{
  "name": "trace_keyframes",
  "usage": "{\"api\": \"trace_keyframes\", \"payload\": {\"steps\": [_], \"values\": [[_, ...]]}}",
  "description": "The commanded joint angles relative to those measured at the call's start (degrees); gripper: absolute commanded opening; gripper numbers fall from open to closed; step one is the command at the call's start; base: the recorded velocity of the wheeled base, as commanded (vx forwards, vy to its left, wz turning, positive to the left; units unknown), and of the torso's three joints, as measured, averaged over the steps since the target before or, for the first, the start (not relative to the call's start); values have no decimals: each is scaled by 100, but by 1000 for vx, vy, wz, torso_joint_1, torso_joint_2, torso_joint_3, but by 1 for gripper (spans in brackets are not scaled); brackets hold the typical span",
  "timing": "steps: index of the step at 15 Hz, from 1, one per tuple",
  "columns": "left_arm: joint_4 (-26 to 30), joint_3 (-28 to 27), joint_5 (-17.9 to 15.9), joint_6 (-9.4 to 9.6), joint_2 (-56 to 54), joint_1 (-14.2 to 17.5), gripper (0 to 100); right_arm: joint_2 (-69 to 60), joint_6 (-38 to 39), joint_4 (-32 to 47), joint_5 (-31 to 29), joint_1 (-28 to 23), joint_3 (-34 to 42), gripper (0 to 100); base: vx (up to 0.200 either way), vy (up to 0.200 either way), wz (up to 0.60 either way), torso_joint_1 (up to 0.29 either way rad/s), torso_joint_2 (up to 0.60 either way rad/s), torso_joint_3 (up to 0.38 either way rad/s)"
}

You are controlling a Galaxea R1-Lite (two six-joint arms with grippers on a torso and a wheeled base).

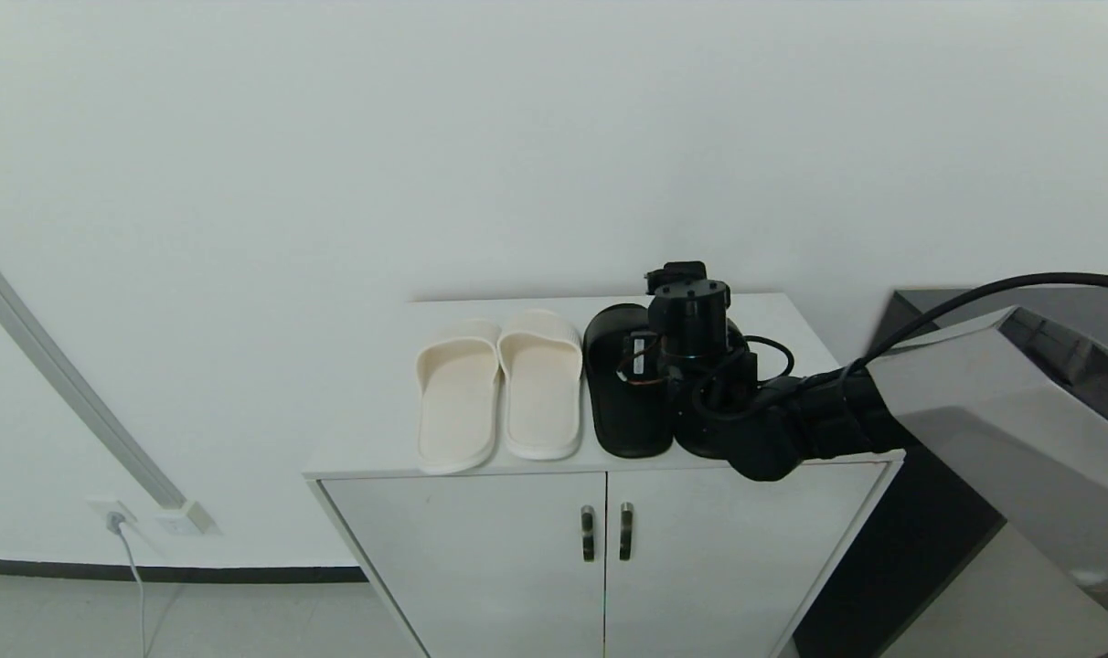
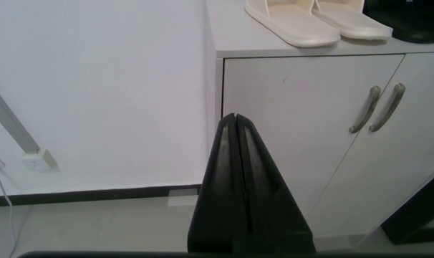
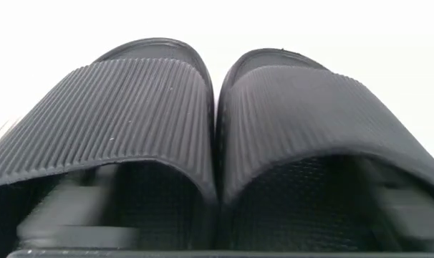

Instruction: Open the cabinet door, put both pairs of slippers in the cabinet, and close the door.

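The black slippers (image 1: 623, 384) lay side by side on top of the cabinet (image 1: 463, 567), toes to the wall, directly under my right gripper (image 1: 691, 315), which looked along them from the heel end; spread or closed, I couldn't tell. The left gripper (image 2: 235, 122), pressed together, hung low by the cabinet's left side, doors closed

The right arm (image 1: 819, 420) is extending forward and inward from the robot's right side, with its forearm lying nearly level. Its wrist (image 1: 691, 315) is bending so that the end section is standing upright. The left gripper (image 2: 235, 122) is hanging low and pointing forward, its two fingers (image 2: 249, 165) pressing flat together with no gap between them.
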Motion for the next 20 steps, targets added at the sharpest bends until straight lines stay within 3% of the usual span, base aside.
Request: {"api": "trace_keyframes", "payload": {"steps": [1,8,11,15,20], "values": [[-1,1,1,-4,-1,0,0,22,10,4,2,5,-44,0,0,0,0,0,0,0],[-1,1,1,-4,-1,0,0,-277,10,-5,-33,5,167,0,0,0,0,0,0,0],[-1,1,1,-13,-1,0,0,-1243,28,-49,134,189,1327,0,0,0,0,0,0,0],[-1,1,1,-4,-1,0,0,-3001,-69,-216,1505,717,3401,0,0,0,0,0,0,0],[-1,1,9,-4,-1,9,0,-4636,-113,-172,2876,1314,5018,0,0,0,0,0,0,0]]}}
